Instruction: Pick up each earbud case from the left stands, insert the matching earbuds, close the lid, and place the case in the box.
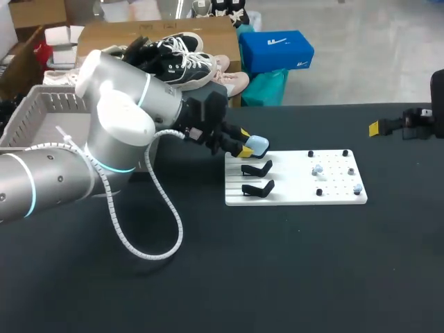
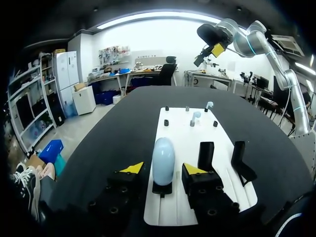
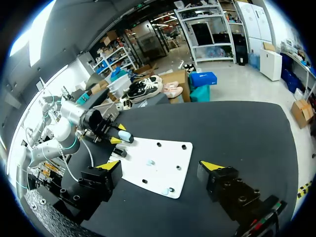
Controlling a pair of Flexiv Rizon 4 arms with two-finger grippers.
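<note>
— Black table under us, white board across its middle. Where was the earbud case?

— On end on its stand, long axis upright, directly between the fingers of our left gripper. They were spread, with a gap on either side; we hadn't pinched it yet.

— And the arms?

— Our left lay low, pointing along the board. Our right gripper hung wide and empty, well apart past the board's far end, so we judged the left nearer.

Wide black table, matte flat top, straight far edge, soft even light
</note>
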